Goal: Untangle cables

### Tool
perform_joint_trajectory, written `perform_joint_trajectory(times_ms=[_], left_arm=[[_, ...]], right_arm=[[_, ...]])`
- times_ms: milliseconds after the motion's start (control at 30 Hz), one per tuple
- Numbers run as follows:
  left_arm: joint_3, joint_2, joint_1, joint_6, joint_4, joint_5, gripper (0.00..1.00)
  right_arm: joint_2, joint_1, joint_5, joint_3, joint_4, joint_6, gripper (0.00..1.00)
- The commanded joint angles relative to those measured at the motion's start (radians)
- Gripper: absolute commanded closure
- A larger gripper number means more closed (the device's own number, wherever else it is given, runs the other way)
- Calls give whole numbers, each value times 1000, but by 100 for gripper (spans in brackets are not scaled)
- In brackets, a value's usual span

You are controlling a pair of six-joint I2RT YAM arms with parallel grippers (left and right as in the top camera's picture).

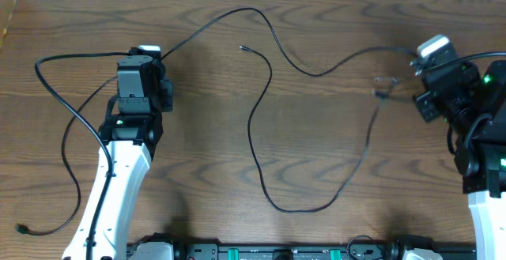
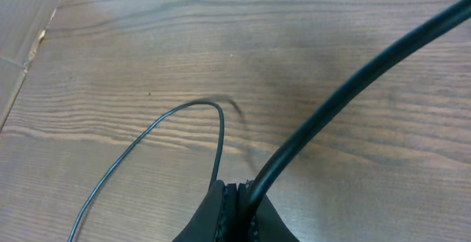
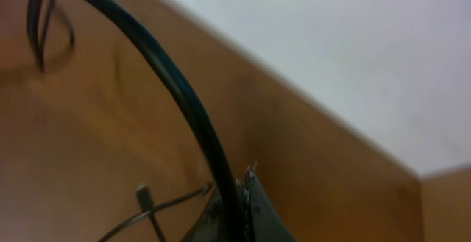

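Note:
A long black cable (image 1: 273, 35) runs across the wooden table from my left gripper (image 1: 150, 52) to my right gripper (image 1: 417, 58). Both grippers are shut on it. In the left wrist view the cable (image 2: 353, 80) rises up and right from the closed jaws (image 2: 239, 190). In the right wrist view it (image 3: 169, 80) arcs up and left from the closed jaws (image 3: 237, 190). A second black cable (image 1: 254, 133) loops from a plug (image 1: 241, 48) at centre down and back up to a plug (image 1: 378, 94) near my right gripper. No white cable is in view.
More black cable (image 1: 55, 102) sweeps left of the left arm and ends in a plug (image 1: 20, 229) at the front left corner. A thin loop (image 2: 210, 108) lies ahead of the left jaws. A cardboard edge (image 2: 22, 43) borders the table's left.

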Motion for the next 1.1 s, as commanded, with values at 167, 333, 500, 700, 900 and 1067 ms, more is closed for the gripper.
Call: perform_joint_trajectory(times_ms=[167, 333, 500, 700, 900, 1067], left_arm=[[-4, -8, 4, -22, -3, 44, 93], [-4, -8, 4, -22, -3, 44, 93], [-4, -8, 4, -22, -3, 44, 92], [-4, -8, 3, -27, -3, 47, 93], [-4, -8, 3, -29, -3, 127, 92], [-4, -8, 3, -29, -4, 170, 93]], right_arm=[[-3, -13, 189, 6, -246, -158, 99], [-3, -13, 395, 6, -295, -172, 99], [-4, -11, 520, 6, -301, -188, 99], [-3, -11, 559, 6, -298, -328, 99], [-2, -11, 249, 6, -273, -365, 99], [4, -11, -206, 6, -380, -377, 99]])
